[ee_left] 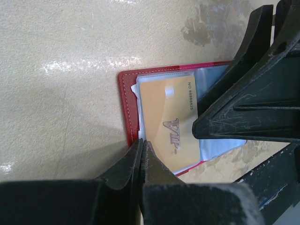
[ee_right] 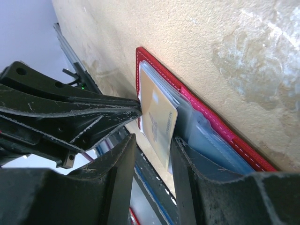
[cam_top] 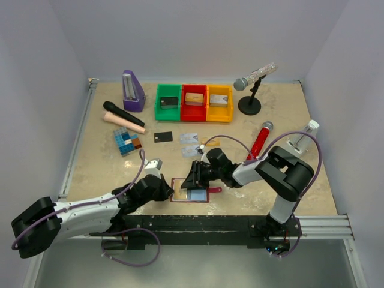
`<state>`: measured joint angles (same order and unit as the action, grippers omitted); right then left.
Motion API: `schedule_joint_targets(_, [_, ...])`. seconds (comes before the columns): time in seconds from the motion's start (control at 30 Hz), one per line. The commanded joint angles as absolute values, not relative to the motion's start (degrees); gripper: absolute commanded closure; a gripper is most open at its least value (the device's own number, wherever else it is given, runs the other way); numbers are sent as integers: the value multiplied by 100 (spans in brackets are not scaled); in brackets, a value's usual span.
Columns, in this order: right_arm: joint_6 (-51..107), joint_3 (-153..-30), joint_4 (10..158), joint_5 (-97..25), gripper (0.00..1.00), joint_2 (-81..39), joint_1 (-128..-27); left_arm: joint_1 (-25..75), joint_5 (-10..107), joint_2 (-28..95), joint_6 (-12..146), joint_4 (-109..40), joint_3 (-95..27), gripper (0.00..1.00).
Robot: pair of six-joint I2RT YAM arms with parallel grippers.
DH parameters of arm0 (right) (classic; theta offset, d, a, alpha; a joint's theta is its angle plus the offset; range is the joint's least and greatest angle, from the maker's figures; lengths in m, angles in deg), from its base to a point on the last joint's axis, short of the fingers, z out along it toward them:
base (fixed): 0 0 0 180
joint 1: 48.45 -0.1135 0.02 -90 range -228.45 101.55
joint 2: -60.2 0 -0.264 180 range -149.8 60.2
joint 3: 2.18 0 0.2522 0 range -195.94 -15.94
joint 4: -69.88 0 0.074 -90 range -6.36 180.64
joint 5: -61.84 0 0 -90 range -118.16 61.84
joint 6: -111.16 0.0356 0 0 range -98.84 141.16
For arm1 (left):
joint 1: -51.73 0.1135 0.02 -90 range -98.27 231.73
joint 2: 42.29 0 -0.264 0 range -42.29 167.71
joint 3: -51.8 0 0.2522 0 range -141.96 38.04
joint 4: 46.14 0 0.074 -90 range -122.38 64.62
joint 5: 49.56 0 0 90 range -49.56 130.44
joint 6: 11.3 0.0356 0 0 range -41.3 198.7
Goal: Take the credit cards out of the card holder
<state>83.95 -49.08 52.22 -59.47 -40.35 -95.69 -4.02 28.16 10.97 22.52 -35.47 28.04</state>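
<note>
Dark-red card holder lies open on the counter.
Left end effector clenched, tips at the holder's red edge; right end effector parted, straddling the gold VIP card lying in the holder.

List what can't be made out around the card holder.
- Top view: card holder's upper middle, covered by the right tool.
- Left wrist: holder's right half, behind the right tool; further cards there unknown.
- Right wrist: whether the right tool grips the gold card; the contact is hidden.
- Top view: print on the silver cards, too small.
</note>
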Motion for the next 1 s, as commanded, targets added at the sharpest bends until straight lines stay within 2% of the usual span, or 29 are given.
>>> schedule_joint_targets(0.0, [8699, -5031, 4498, -6200, 60, -4184, -9617, -487, 2840, 1106, 2131, -3589, 2960, 100])
schedule_joint_targets(0.67, [8752, -5066, 4197, -6543, 59, -4404, -9626, -566, 2787, 1133, 1990, -3599, 2987, 99])
schedule_joint_targets(0.8, [8542, -5031, 4566, -6490, 59, -4176, -9626, -558, 2699, 940, 1911, -3484, 3057, 86])
schedule_joint_targets(0.97, [8427, -4951, 4751, -6446, 59, -3991, -9626, -558, 2646, 842, 1859, -3378, 3127, 83])
